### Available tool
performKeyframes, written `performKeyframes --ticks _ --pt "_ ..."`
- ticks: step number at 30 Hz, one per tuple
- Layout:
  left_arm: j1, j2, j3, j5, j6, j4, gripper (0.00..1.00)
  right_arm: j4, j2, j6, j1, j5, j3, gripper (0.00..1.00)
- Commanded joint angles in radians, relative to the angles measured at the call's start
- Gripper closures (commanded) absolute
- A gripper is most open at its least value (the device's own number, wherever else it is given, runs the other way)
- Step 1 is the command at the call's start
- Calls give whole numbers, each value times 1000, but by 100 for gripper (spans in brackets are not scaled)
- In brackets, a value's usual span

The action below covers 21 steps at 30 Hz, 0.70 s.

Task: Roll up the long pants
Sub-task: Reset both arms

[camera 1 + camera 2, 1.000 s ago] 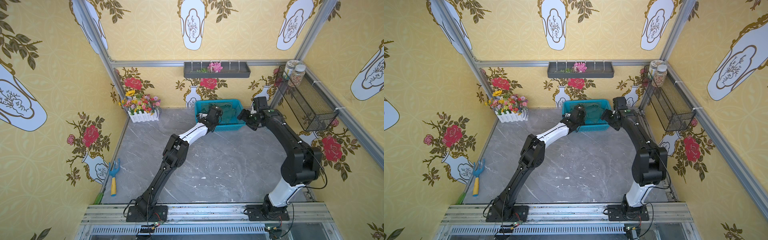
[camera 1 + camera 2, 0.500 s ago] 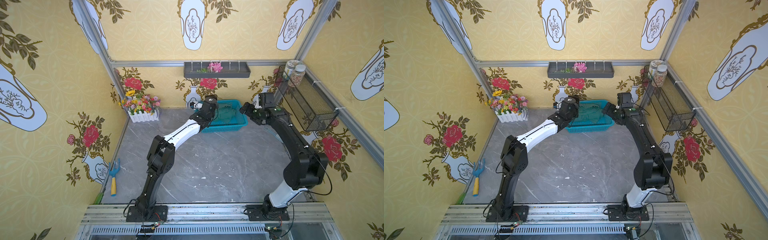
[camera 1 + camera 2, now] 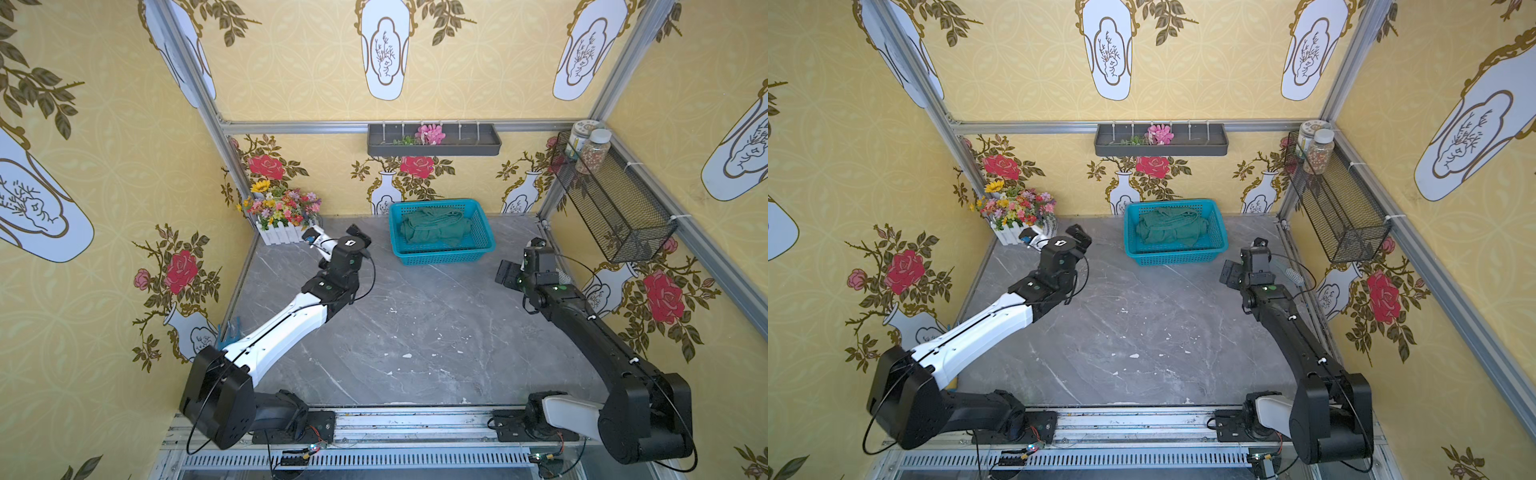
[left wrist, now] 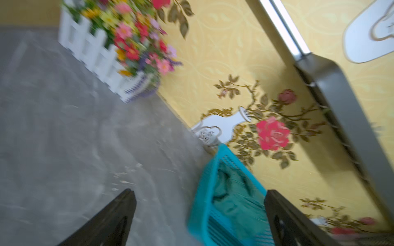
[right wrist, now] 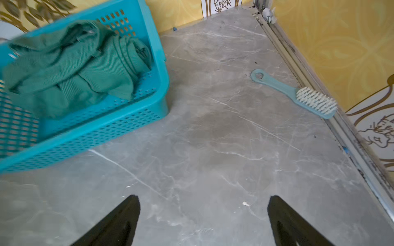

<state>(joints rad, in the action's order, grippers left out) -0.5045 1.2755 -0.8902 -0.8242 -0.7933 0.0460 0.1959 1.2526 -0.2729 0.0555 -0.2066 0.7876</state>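
Two grippers flank the basket, both empty. Farthest left, a pot of flowers (image 3: 282, 208) behind a white picket stands just ahead of the left gripper (image 4: 199, 191), whose jaws are spread wide with nothing between them. To the right of those jaws and slightly farther back sits the basket (image 3: 440, 259). The long pants (image 3: 434, 228) lie inside it as a crumpled bundle that touches neither gripper, with nothing hanging over the rim. Right again, the right gripper (image 5: 204, 197) hangs over the bare table (image 3: 415, 332), its jaws likewise wide apart and holding nothing. The basket lies ahead of them to their left, and a brush (image 5: 298, 93) lies ahead to their right, against the wall rail.

The pants look soft, light and limp, so a single pinch would likely lift one fold while the rest trails and sags. The fine ribbed weave should grip well rather than slip. The end of the bundle nearest the right jaws is thick and looks loosely rolled, which makes it the firmest place to take hold. A second hold at the end nearer the left jaws would keep the cloth from stretching out, and both would have to come from above to clear the basket walls
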Motion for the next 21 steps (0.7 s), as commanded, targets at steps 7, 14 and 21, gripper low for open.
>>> performKeyframes --ticks 7,14,21 --pt "378 -296 378 229 559 145 0 -578 130 109 -25 -43 -211 3" --pt "485 -209 544 360 587 431 0 -871 235 190 -22 7 -262 3" --pt "492 -84 572 403 688 615 0 -481 -28 246 -22 -28 -258 3"
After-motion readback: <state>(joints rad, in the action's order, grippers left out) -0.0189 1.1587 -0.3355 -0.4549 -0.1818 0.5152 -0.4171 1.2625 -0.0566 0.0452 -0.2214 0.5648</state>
